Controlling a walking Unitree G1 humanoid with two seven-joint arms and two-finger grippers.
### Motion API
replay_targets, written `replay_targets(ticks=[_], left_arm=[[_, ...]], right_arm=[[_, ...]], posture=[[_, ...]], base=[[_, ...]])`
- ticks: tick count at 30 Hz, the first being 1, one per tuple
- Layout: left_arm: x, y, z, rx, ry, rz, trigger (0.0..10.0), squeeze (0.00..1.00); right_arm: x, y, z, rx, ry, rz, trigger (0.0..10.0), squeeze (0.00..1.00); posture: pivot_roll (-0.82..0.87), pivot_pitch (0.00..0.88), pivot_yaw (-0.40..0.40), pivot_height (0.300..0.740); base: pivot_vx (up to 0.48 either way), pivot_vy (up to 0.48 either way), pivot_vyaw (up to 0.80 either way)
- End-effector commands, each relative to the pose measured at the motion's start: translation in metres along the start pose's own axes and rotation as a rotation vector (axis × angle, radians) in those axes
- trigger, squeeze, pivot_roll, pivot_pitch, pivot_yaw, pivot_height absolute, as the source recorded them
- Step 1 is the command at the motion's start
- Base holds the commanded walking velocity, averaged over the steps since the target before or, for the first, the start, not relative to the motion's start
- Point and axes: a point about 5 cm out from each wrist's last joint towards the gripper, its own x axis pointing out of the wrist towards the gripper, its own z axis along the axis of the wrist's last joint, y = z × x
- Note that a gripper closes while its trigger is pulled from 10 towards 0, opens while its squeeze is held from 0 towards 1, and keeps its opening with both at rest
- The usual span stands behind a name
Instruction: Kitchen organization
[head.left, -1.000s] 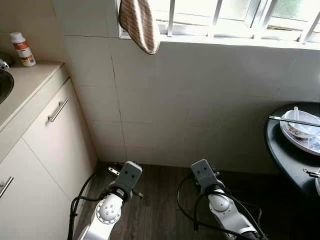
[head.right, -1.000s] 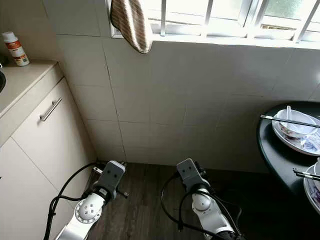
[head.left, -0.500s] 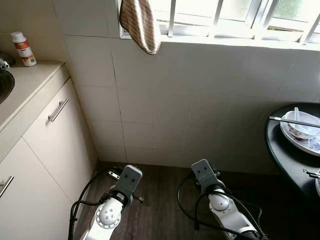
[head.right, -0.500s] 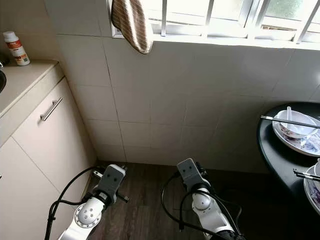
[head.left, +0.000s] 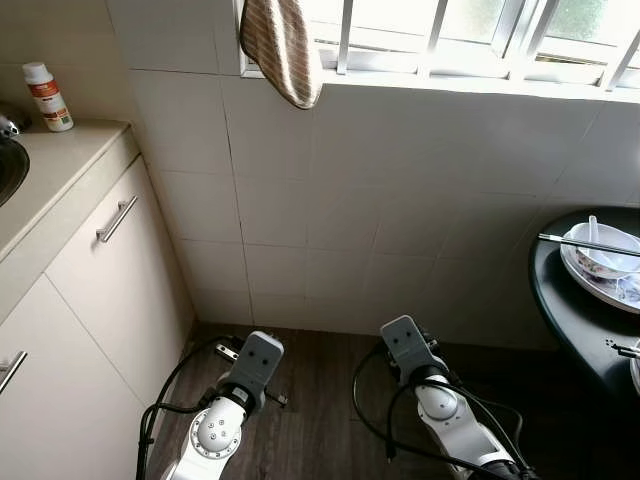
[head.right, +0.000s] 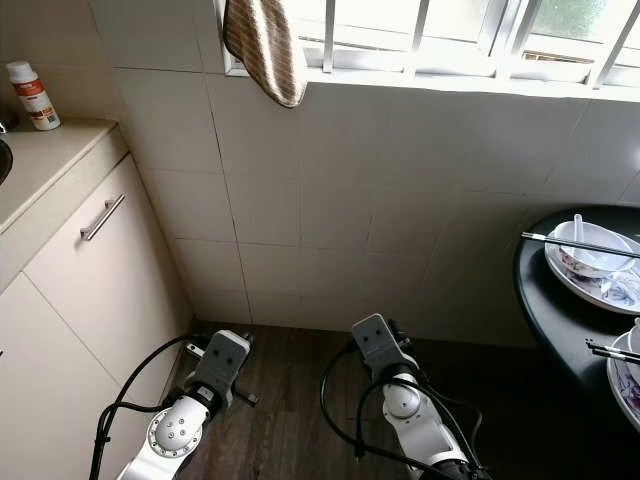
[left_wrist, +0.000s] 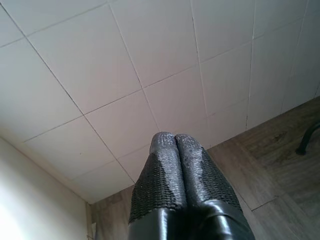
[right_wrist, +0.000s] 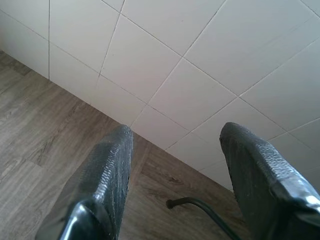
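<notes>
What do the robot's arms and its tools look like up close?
Both arms are silver with round joints, grey box-shaped wrists and looping black cables. The left tool has two long black fingers with a bumpy, woven-looking grip surface. The right tool has matching textured black fingers with glossy bases.

Open passage over the wood floor (head.left: 320, 400) is bounded ahead by the tiled wall (head.left: 400, 200), on the left by the cabinet (head.left: 90, 300), and on the right by the round black table (head.left: 575, 310) loaded with dishes (head.left: 605, 255).
</notes>
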Motion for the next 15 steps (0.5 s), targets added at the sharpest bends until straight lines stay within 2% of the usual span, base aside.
replay_targets(ticks=[1,9,15], left_arm=[[0.002,0.001,0.003,-0.005,-0.008,-0.006,10.0,0.0],[0.006,0.001,0.006,0.003,-0.015,-0.026,10.0,0.0],[0.006,0.001,0.008,0.007,-0.02,-0.029,10.0,0.0]], right_arm=[[-0.001,-0.001,0.004,-0.014,-0.028,-0.004,10.0,0.0],[-0.003,-0.011,0.007,-0.101,-0.043,-0.126,10.0,0.0],[-0.005,-0.011,0.014,-0.157,-0.099,-0.13,10.0,0.0]], posture=[[0.14,0.0,-0.04,0.74],[0.13,0.0,-0.03,0.74],[0.13,0.0,-0.025,0.74]], base=[[0.0,0.0,0.0],[0.0,0.0,0.0],[0.0,0.0,0.0]])
